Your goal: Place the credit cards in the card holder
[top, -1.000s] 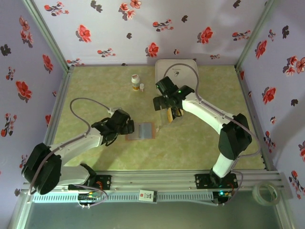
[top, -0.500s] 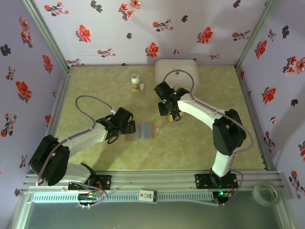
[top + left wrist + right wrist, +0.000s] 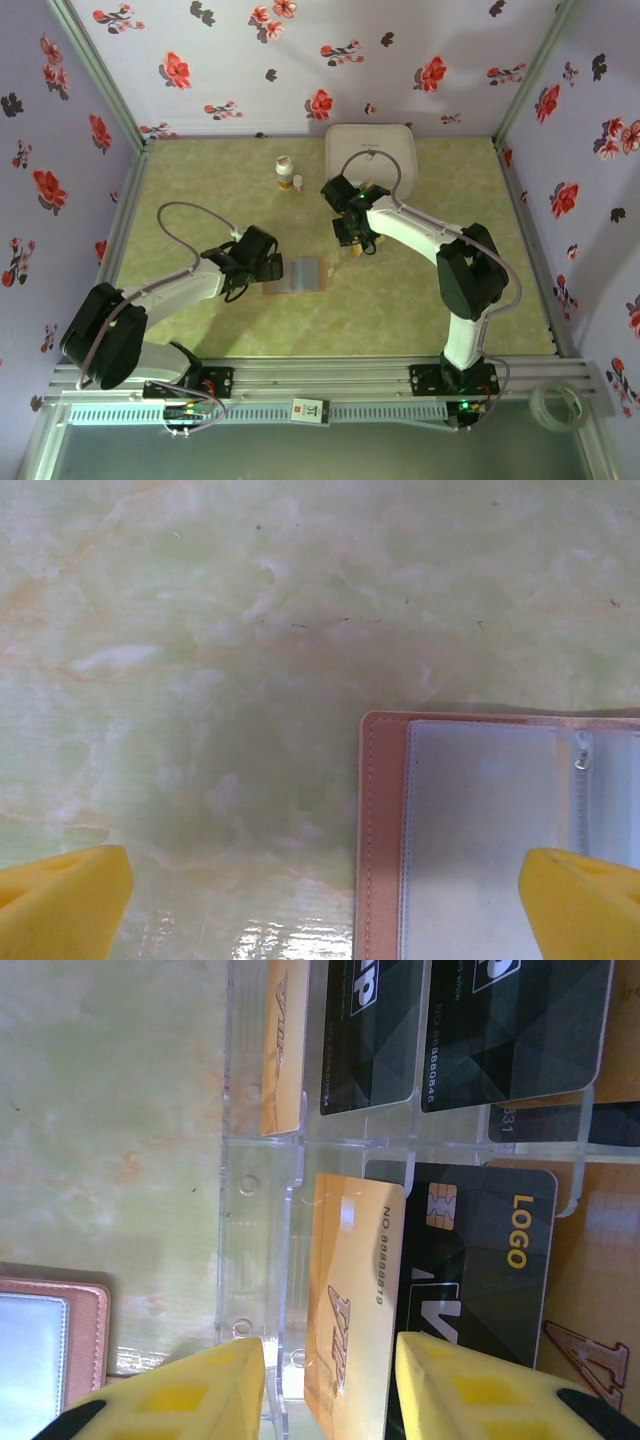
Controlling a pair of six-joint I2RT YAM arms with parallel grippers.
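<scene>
We count one card holder (image 3: pixel 297 275), lying open on the counter (image 3: pixel 200 190) with its grey inner side up, between the two arms. The left gripper (image 3: pixel 322 900) hangs over the holder's left edge, its two yellow fingers spread wide with nothing held between them. The credit cards (image 3: pixel 480 1260) stand in one clear rack (image 3: pixel 255 1210), near the holder and to its right. In the right wrist view we count four tan-gold faces and three black ones, plus a dark sliver that we cannot make out. Of the writing, we can read "LOGO" in yellow on the lower black card and "NO. 8888…" on the tan-gold card (image 3: pixel 350 1290) next to it. A similar number runs along an upper black card, and the other marks are cut off. The right gripper (image 3: pixel 330 1400) is part open, its fingers to either side of that tan-gold card with a gap showing at one finger, so it grips nothing. Beyond the rack sit one white box (image 3: pixel 370 152) and two small bottles (image 3: pixel 285 172).
</scene>
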